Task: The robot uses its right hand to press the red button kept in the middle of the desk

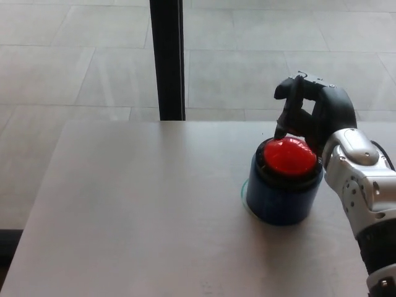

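A pale grey tiled floor (247,62) (evenly lit) behind a black post (167,59).

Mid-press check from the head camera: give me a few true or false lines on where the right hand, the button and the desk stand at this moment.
1. The right hand is over the far edge of the red button. True.
2. The button's housing is yellow. False: it is dark blue.
3. The left hand is reaching in beside the button. False: no left hand shows.
4. A black post stands beyond the desk's far edge. True.
5. The button lies tipped on its side. False: it stands upright, red dome up.
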Tool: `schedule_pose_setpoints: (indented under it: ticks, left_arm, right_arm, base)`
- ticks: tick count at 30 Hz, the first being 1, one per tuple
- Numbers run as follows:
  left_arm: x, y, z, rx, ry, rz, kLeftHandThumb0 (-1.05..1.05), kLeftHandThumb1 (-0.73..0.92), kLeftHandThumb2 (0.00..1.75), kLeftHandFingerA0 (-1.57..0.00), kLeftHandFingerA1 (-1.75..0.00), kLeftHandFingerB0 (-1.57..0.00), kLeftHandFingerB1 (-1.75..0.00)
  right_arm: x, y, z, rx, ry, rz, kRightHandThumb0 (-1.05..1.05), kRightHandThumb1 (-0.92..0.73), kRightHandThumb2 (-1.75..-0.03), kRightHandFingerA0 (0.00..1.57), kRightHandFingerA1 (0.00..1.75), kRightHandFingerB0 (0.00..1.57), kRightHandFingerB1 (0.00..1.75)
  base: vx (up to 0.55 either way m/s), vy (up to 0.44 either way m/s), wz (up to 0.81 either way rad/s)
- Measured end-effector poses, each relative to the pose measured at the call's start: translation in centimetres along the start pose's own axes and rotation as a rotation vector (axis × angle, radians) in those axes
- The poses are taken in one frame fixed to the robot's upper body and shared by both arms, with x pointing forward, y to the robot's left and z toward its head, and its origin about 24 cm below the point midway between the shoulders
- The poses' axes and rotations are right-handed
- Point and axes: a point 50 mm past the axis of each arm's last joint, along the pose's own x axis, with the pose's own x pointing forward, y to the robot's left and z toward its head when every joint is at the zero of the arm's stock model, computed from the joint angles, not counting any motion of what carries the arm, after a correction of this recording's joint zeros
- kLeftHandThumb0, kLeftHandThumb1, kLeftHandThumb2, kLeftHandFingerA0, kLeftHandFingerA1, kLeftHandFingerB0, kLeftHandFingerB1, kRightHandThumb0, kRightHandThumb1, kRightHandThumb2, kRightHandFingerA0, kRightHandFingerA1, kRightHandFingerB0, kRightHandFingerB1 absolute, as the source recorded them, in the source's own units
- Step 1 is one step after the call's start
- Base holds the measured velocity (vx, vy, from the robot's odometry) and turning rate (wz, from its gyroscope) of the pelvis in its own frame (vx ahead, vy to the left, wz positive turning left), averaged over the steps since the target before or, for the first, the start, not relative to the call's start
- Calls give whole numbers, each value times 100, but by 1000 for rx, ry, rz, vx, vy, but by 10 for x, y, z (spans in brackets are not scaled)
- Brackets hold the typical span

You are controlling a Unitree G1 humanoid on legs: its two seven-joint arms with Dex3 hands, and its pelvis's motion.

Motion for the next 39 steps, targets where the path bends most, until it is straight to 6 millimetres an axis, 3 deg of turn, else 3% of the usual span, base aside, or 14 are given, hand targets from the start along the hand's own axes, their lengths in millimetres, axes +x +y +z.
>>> schedule_pose_setpoints:
  ticks: [1, 2, 3, 4, 6, 7, 13, 14, 15, 16, 25, 39]
  left_arm:
    - [0, 0, 0, 7, 0, -1, -74, 92, 132, -52, -95, -29, -77]
    - [0, -1, 1, 8, -3, -2, -74, 92, 132, -52, -95, -29, -77]
    - [0, -1, 1, 9, -6, -3, -74, 92, 125, -38, -115, -18, -85]
    - [0, -1, 2, 9, -8, -4, -44, 90, 147, -34, -82, -1, -61]
    - [0, -1, 3, 4, -14, -5, -44, 90, 147, -34, -82, -1, -61]
    - [0, -1, 4, 3, -15, -5, -74, 92, 132, -50, -94, -28, -76]
    - [0, -1, 4, 2, -17, -6, -75, 92, 131, -55, -98, -32, -78]
    - [0, -1, 4, 2, -15, -5, -75, 92, 122, -46, -121, -25, -90]
    - [0, 0, 4, 2, -14, -4, -76, 92, 129, -59, -101, -32, -79]
    - [0, 0, 4, 3, -14, -3, -76, 92, 132, -57, -99, -31, -79]
    - [0, 0, 5, 3, -16, -3, -76, 92, 131, -57, -100, -32, -80]
    - [0, 0, 9, 12, -24, -2, -77, 92, 130, -58, -100, -32, -79]
  right_arm:
    - [-1, 2, -4, -3, 10, 7, -18, -48, -130, 95, 175, 77, 163]
    - [-1, 3, -6, -9, 17, 10, -18, -48, -130, 95, 175, 77, 163]
    - [-1, 4, -7, -14, 20, 13, -18, -49, -129, 95, 175, 75, 164]
    - [-1, 4, -8, -19, 21, 13, -18, -50, -129, 95, 175, 75, 165]
    - [-1, 4, -9, -25, 22, 12, -18, -50, -128, 96, 175, 70, 168]
    - [-1, 3, -9, -25, 22, 11, -19, -50, -129, 97, 175, 71, 167]
    - [-1, -2, -14, -18, 21, -1, -19, -53, -124, 94, 175, 75, 163]
    - [-1, -3, -15, -14, 21, -5, -19, -55, -123, 94, 175, 75, 162]
    - [-1, -4, -15, -12, 20, -6, -19, -55, -122, 95, 175, 77, 161]
    - [-1, -5, -16, -9, 19, -9, -18, -55, -121, 95, 175, 78, 160]
    - [-3, -10, -31, 4, 23, -34, -19, -48, -131, 98, 175, 75, 166]
    - [0, -16, -28, -50, -10, -41, -25, -51, -126, 96, 175, 73, 164]
  base:
    - [0, 0, 0]
    - [0, 0, 0]
    - [0, 0, 0]
    - [0, 0, 0]
    - [0, 0, 0]
    - [0, 0, 0]
    - [0, 0, 0]
    - [0, 0, 0]
    - [0, 0, 0]
    - [0, 0, 0]
    - [0, 0, 0]
    - [0, 0, 0]
